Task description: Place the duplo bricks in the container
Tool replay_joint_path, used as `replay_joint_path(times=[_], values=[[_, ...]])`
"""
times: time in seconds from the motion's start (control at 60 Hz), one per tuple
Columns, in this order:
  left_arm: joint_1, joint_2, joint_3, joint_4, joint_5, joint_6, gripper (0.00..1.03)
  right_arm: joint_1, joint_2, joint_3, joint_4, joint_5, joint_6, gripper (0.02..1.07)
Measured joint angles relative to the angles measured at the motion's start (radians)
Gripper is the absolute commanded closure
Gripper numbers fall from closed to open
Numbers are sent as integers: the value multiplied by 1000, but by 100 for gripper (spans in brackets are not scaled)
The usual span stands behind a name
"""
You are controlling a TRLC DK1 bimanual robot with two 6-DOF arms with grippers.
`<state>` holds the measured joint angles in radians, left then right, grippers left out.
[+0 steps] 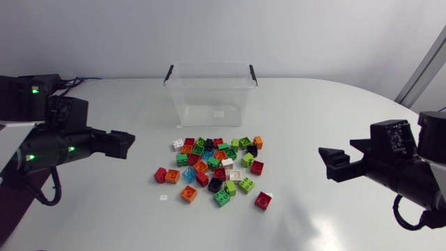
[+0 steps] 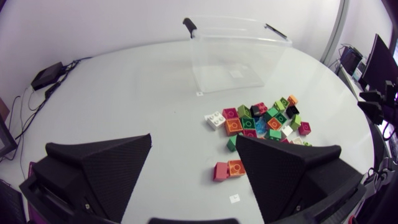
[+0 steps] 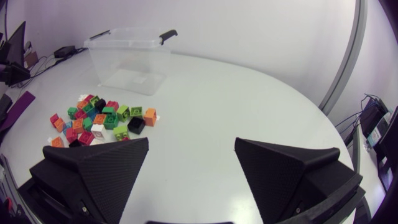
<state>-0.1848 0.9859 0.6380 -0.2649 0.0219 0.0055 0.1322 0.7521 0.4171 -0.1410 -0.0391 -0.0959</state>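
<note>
The left pincer [image 2: 193,138] hangs over the white desk [image 1: 334,104] at its left side, its broad matte-black wedge fingers apart and holding nothing. Toward the middle, at the far side of the desk, stands the container [image 1: 209,97]: a clear, thin-walled plastic box with an open top and black clips [image 1: 168,74] on its rim, with no brick in it. It is probably light enough to slide if bumped. Nearer than it, the duplo bricks [image 1: 220,173] lie in a loose cluster of red, orange, green, white, black and pale blue. They are small square blocks of hard moulded plastic, with round studs on top and smooth, glossy sides. They should be light and stiff, not fragile, and a little slick. The soundest hold looks to be from above, across two opposite flat sides and clear of the studs. The packed middle leaves little room for fingers, so outliers such as the lone red brick [image 1: 263,200] at the cluster's right edge look easiest. At the right, the right pincer [image 3: 192,139] also stands apart and empty, well away from the bricks.
</note>
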Motion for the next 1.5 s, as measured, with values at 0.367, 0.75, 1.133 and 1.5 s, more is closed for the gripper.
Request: replay_joint_path(times=[0.367,0.75,1.133,1.5], values=[[-20,318,111,-15,78,293,9,0,222,103,-142,-43,-20,7],[-59,465,175,-110,141,753,8,121,484,214,-323,-18,-352,7],[-26,636,304,-346,240,1185,10,185,486,210,-377,-142,-452,7],[-19,740,389,-430,273,1412,18,294,496,210,-375,-114,-452,7]])
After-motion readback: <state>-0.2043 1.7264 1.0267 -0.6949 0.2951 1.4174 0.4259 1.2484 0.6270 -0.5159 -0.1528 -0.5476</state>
